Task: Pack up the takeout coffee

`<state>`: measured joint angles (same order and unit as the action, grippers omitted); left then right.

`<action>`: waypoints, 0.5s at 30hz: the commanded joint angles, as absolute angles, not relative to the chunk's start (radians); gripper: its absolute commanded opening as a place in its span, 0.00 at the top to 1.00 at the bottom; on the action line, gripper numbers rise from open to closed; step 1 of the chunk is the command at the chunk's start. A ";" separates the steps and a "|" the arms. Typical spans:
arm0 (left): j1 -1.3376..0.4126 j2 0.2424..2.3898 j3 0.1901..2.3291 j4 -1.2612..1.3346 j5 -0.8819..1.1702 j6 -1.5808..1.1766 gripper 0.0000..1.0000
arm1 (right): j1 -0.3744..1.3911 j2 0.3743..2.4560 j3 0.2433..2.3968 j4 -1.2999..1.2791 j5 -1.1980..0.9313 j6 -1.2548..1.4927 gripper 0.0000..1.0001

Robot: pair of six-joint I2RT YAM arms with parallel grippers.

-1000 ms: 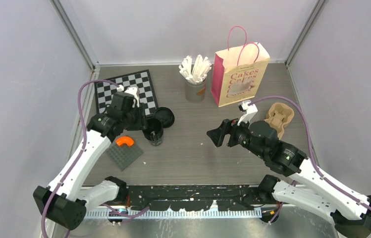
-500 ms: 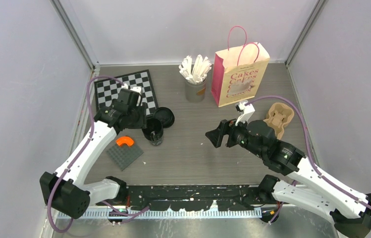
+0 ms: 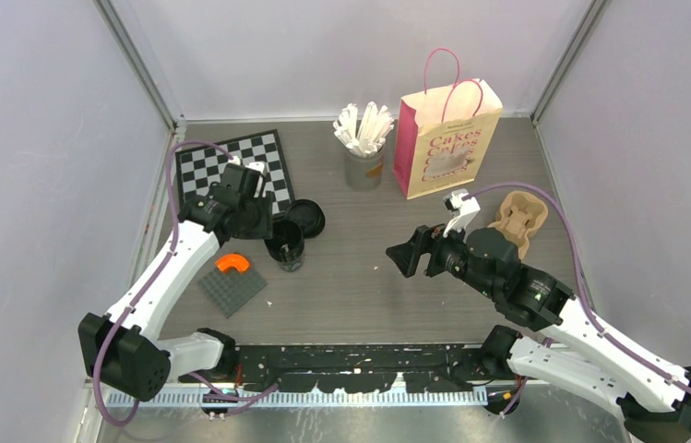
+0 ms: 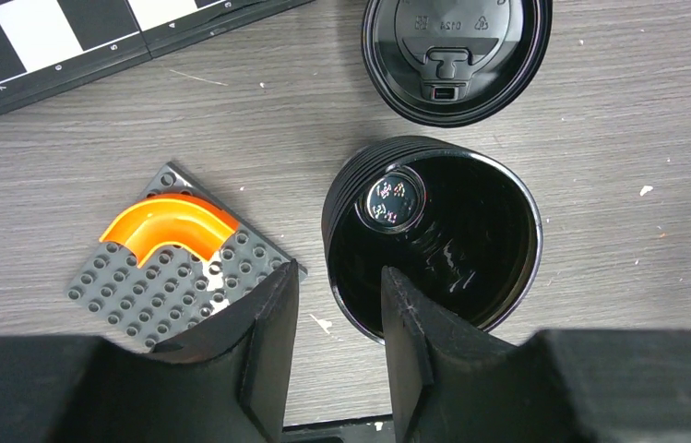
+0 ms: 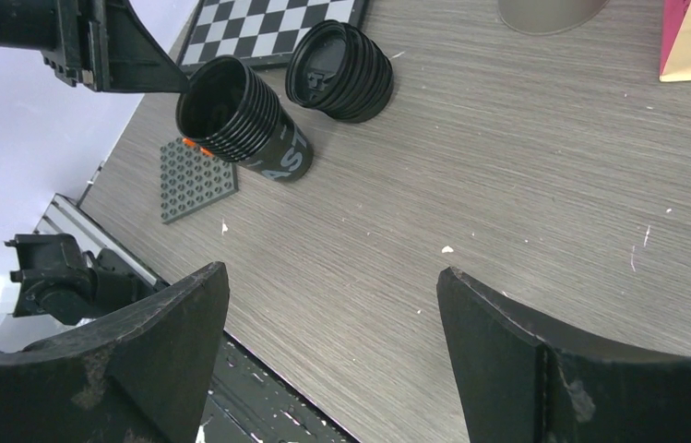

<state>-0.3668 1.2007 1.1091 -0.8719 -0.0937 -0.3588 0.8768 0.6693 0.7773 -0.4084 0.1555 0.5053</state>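
Note:
A stack of black takeout coffee cups [image 3: 286, 245] stands upright and lidless left of centre, and its inside [image 4: 443, 240] looks dark and glossy. A stack of round black lids [image 3: 305, 219] lies flat just behind it [image 4: 457, 55]. My left gripper [image 4: 337, 286] hovers over the top cup's near-left rim. It is open, with one finger over the cup's mouth, the other outside, and a gap on both sides. My right gripper [image 3: 406, 258] hangs wide open over bare table at centre-right [image 5: 332, 286], holding nothing. It faces the cups [image 5: 244, 120] and the lids [image 5: 339, 71]. The pink paper bag [image 3: 447, 138] stands at the back.
A chessboard [image 3: 231, 171] lies back left. A grey studded plate [image 3: 231, 284] carrying an orange curved piece [image 4: 166, 226] sits left of the cups. A grey cup of white sticks [image 3: 364, 161] stands beside the bag. The brown pulp carrier [image 3: 518, 220] lies at right.
My left arm's elbow and base link swung, while its gripper stayed over the cups and narrowed slightly. The right gripper barely shifted. Cups and lids have not moved.

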 commanded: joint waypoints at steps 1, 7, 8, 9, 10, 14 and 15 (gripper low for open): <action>-0.359 1.188 1.134 -0.829 -0.078 -0.344 0.61 | 0.877 0.655 0.766 -0.389 0.168 0.488 0.13; -0.359 1.184 1.115 -0.824 -0.071 -0.339 0.62 | 0.876 0.667 0.766 -0.378 0.148 0.489 0.13; -0.359 1.183 1.113 -0.822 -0.071 -0.338 0.62 | 0.876 0.667 0.769 -0.380 0.148 0.489 0.13; -0.359 1.183 1.112 -0.821 -0.072 -0.336 0.63 | 0.876 0.666 0.768 -0.381 0.148 0.489 0.13; -0.359 1.182 1.112 -0.821 -0.072 -0.335 0.64 | 0.877 0.664 0.767 -0.379 0.151 0.489 0.13; -0.357 1.199 1.114 -0.825 -0.080 -0.328 0.64 | 0.877 0.659 0.762 -0.377 0.163 0.491 0.13; -0.357 1.203 1.112 -0.825 -0.082 -0.327 0.65 | 0.876 0.660 0.761 -0.381 0.167 0.495 0.13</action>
<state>-0.3641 1.2003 1.1088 -0.8619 -0.0818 -0.3511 0.8768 0.6697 0.7521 -0.4129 0.1543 0.5007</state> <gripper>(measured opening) 0.359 0.870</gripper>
